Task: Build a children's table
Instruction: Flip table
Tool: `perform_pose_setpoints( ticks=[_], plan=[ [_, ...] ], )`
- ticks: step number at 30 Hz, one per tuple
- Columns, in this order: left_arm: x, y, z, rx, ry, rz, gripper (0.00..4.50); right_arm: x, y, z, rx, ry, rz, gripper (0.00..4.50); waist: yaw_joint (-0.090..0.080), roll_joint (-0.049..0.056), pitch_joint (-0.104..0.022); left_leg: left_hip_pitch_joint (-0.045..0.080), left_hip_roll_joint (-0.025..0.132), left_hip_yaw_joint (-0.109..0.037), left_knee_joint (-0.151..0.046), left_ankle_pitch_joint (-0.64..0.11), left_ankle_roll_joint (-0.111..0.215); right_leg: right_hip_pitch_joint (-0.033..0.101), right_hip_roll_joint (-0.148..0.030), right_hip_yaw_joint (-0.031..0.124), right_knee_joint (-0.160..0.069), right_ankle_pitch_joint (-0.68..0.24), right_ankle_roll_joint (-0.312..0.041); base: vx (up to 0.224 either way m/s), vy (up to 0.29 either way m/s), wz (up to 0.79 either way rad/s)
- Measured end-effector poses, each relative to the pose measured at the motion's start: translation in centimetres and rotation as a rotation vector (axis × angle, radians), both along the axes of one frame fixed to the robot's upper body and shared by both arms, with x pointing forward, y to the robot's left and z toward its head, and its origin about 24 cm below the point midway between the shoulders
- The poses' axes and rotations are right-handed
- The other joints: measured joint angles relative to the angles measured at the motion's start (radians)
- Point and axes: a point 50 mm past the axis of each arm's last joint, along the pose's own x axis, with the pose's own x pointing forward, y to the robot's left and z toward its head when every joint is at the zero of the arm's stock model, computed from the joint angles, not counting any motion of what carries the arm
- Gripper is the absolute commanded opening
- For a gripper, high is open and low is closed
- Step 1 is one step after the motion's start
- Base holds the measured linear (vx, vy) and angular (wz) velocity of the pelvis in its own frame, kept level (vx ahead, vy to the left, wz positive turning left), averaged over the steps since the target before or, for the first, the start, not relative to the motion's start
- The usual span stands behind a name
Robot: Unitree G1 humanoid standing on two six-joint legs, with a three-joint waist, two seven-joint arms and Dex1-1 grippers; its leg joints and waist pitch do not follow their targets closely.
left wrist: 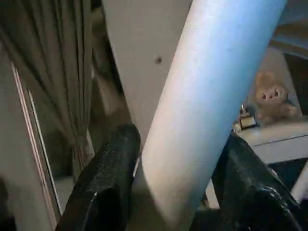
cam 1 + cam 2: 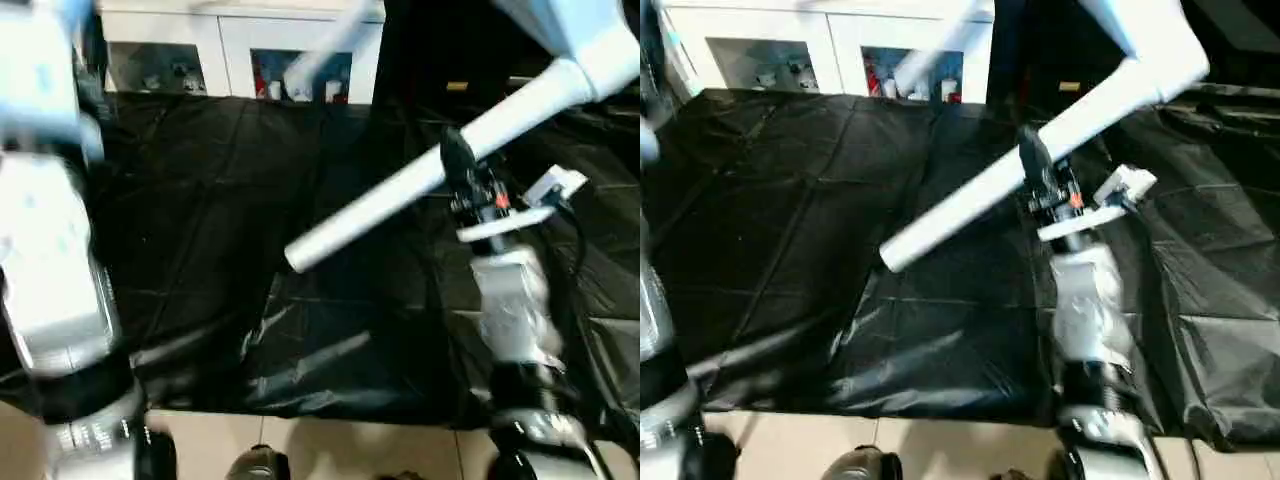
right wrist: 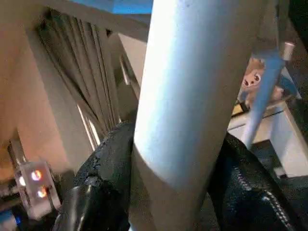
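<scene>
Each gripper's fingers (image 1: 110, 178) (image 3: 106, 168) clamp a leg (image 1: 207, 106) (image 3: 187, 96), likely lifting the table (image 2: 590, 40) off the black sheet (image 2: 230, 220).

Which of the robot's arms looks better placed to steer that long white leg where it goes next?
Probably the right: its tool grips the table leg in plain view above the black sheet.

At least three white table legs (image 2: 400, 190) (image 1: 211, 106) are showing, two black-fingered grippers (image 3: 173, 187) (image 1: 178, 192), one white cabinet (image 2: 840, 45), one plush toy (image 1: 272, 98)
</scene>
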Motion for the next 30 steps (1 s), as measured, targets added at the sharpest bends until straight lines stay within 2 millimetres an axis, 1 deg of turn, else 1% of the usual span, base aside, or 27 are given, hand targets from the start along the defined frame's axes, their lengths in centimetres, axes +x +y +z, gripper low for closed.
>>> perform_pose_setpoints(
  ticks=[2,4,6,11,13,15,17,19,20,21,22,24,26,28,30],
  plan=[
    [-0.2,0.1,-0.5,-0.02,-0.001,0.001,2.06,-0.3,-0.1,0.5,-0.021,-0.019,-0.013,1.8,0.002,0.0,0.0,0.0,0.0,0.0,0.0,0.0,0.0,0.001,0.0,0.0,-0.002,0.001,0.001,0.0,0.0,0.0],
    [-0.5,0.4,-1.9,-0.073,0.014,0.005,2.06,-0.8,-0.2,1.1,-0.071,-0.04,-0.025,1.8,0.0,-0.001,0.0,0.0,0.0,0.001,-0.002,0.0,0.001,0.003,0.0,0.001,-0.009,0.006,0.004,0.0,0.0,0.0],
    [-0.7,0.5,-2.9,-0.104,0.035,0.012,2.06,-1.0,-0.1,1.3,-0.102,-0.045,-0.027,1.8,-0.004,-0.002,-0.001,0.0,0.0,0.001,-0.002,0.001,0.001,0.003,0.0,0.001,-0.009,0.007,0.005,0.0,0.0,0.0],
    [-1.3,0.9,-4.5,-0.16,0.053,0.029,2.01,-1.5,0.1,2.2,-0.167,-0.062,-0.04,1.8,-0.007,-0.005,-0.002,0.001,0.0,0.002,-0.002,0.001,0.001,0.003,0.0,0.002,-0.01,0.01,0.006,0.0,0.0,0.0],
    [-1.7,1.1,-5.4,-0.172,0.067,0.04,2.0,-1.8,0.3,2.5,-0.191,-0.072,-0.045,1.8,-0.009,-0.007,-0.002,0.003,0.0,0.002,-0.002,0.001,0.001,0.004,0.0,0.002,-0.01,0.011,0.008,0.0,0.0,0.0],
    [-2.0,1.2,-6.0,-0.181,0.079,0.046,1.95,-2.0,0.5,2.6,-0.217,-0.076,-0.055,1.8,-0.009,-0.012,-0.004,0.004,0.0,0.002,-0.004,0.001,0.0,0.005,0.0,0.002,-0.012,0.011,0.01,0.0,0.0,0.0],
    [-2.1,1.4,-6.9,-0.19,0.112,0.048,1.93,-2.1,0.7,2.8,-0.25,-0.079,-0.07,1.8,-0.011,-0.012,-0.004,0.01,0.0,0.002,-0.006,0.001,0.0,0.011,0.001,0.002,-0.017,0.012,0.015,0.0,0.0,0.0],
    [-2.2,1.5,-9.2,-0.181,0.222,0.038,1.88,-2.1,0.7,3.1,-0.324,-0.077,-0.14,1.8,-0.015,-0.015,-0.007,0.028,-0.001,0.003,-0.017,0.001,0.0,0.029,0.001,0.002,-0.03,0.013,0.019,0.0,0.0,0.0],
    [-2.1,1.3,-10.4,-0.183,0.283,0.029,1.83,-2.1,0.6,3.2,-0.364,-0.081,-0.171,1.81,-0.017,-0.018,-0.006,0.037,-0.002,0.003,-0.022,0.001,0.0,0.033,0.001,0.001,-0.037,0.01,0.024,0.0,0.0,0.0],
    [-2.0,1.2,-11.6,-0.189,0.342,0.021,1.83,-2.0,0.6,3.1,-0.397,-0.081,-0.192,1.81,-0.02,-0.023,-0.009,0.043,-0.002,0.003,-0.027,0.001,-0.001,0.039,0.001,0.001,-0.044,0.009,0.025,0.0,0.0,0.0],
    [-1.9,1.0,-12.8,-0.204,0.401,0.014,1.67,-2.0,0.7,3.1,-0.427,-0.078,-0.219,1.81,-0.023,-0.033,-0.008,0.049,-0.002,0.003,-0.031,0.001,-0.001,0.046,0.002,-0.001,-0.049,0.008,0.025,0.0,0.0,0.0],
    [-1.7,0.8,-13.9,-0.222,0.464,0.008,1.63,-1.8,0.8,2.9,-0.462,-0.06,-0.264,1.81,-0.028,-0.044,-0.008,0.052,-0.002,-0.003,-0.034,0.0,-0.001,0.056,0.005,-0.005,-0.06,0.008,0.025,0.0,0.0,0.0],
    [-1.7,0.7,-14.0,-0.217,0.472,0.002,1.6,-1.8,0.8,2.6,-0.474,-0.046,-0.293,1.81,-0.032,-0.046,-0.009,0.053,-0.002,-0.002,-0.036,0.0,-0.001,0.061,0.005,-0.004,-0.068,0.008,0.025,0.0,0.0,0.0],
    [-1.6,0.5,-14.0,-0.201,0.478,-0.011,1.59,-2.0,0.6,2.3,-0.475,-0.033,-0.326,1.81,-0.034,-0.046,-0.008,0.055,-0.003,0.0,-0.039,0.0,-0.001,0.068,0.005,-0.004,-0.076,0.008,0.025,0.0,0.0,0.0],
    [-1.6,0.6,-14.0,-0.194,0.484,-0.017,1.59,-2.1,0.5,2.0,-0.475,-0.025,-0.335,1.81,-0.037,-0.047,-0.009,0.056,-0.003,0.008,-0.043,0.0,-0.001,0.068,0.003,-0.003,-0.076,0.005,0.02,0.0,0.0,0.0]
  ],
)
